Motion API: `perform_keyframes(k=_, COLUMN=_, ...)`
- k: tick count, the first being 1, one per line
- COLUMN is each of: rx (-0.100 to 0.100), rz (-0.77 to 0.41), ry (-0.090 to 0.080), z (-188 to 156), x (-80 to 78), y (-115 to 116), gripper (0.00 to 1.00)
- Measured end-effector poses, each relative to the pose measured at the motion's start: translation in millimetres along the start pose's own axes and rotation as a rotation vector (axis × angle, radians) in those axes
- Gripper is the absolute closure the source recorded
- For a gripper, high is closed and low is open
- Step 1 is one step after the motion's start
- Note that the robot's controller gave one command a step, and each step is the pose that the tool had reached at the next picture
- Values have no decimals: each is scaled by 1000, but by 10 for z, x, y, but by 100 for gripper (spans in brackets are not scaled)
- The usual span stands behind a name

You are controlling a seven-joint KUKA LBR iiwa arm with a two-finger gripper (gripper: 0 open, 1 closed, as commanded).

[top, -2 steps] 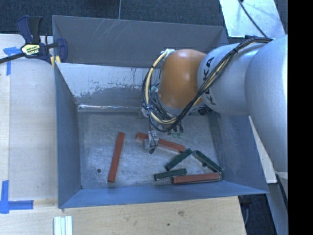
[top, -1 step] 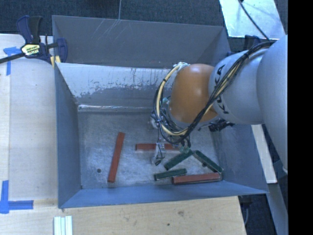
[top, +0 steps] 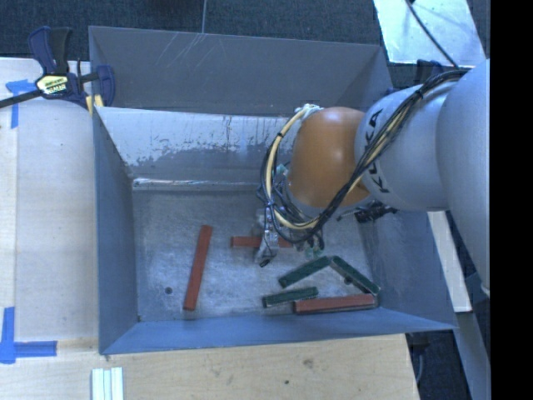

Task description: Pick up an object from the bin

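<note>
Near the middle of the floor of the grey metal bin (top: pixel 117 248), a little right of the frame's centre, a short red-brown block (top: pixel 244 242), lying flat and level across the picture. Right end of it hidden behind the tip of the gripper (top: pixel 266 255). Tip down low at that end; touching the block or just above it, cannot tell. Spread or pressed together, cannot tell either. Directly above the tip, a rounded orange cover (top: pixel 321 161) on the wrist, wrapped in loops of yellow and black cables (top: pixel 279 190). Behind it, the thick grey arm (top: pixel 425 140), reaching in from the right of the frame.

Left of the block and apart from it, a long red-brown stick (top: pixel 197 267), nearly upright in the picture with its top end leaning right. Lower right of the block, a loose cluster close to the front wall:
- a dark green stick (top: pixel 305 272) on a slant just below the gripper
- a second green stick (top: pixel 289 297) under that
- a third green stick (top: pixel 356 276) slanting down to the right
- a red-brown bar (top: pixel 335 304) along the front edge of the floor, beside the second green stick

Scratched, sloping back wall in the upper middle of the frame
</note>
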State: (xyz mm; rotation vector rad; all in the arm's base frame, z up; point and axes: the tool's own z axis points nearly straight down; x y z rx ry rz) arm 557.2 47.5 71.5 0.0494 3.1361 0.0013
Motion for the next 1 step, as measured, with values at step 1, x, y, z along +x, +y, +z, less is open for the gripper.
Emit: perform_keyframes(k=1, rx=-1, rz=-9, ry=-7, z=-1455, x=-349, y=221, gripper=100)
